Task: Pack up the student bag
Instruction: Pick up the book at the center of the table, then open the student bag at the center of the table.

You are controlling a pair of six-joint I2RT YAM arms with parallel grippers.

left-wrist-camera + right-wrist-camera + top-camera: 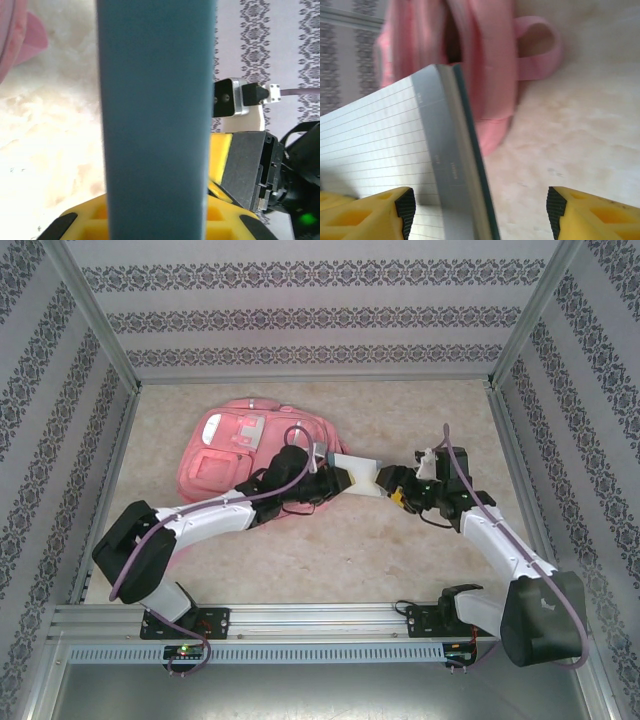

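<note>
Student bag (225, 445): just one, pink, lying flat on the tabletop (330, 560) toward the far left; a dark gap shows between its folds in the right wrist view; one strap loop (540, 47) sticks out onto the tabletop
Notebook (358, 478): one, lined pages, teal cover; up in the air just right of the bag, between the two hands
Left hand (322, 478): clamped on the notebook; cover runs straight up between its yellow fingers (87, 222)
Right hand (392, 485): jaws wide apart; notebook edge sits by one finger, the other well clear
Edges: bag's far edge is near the back wall
Open room: bare tabletop in front of the bag and across the right side
</note>
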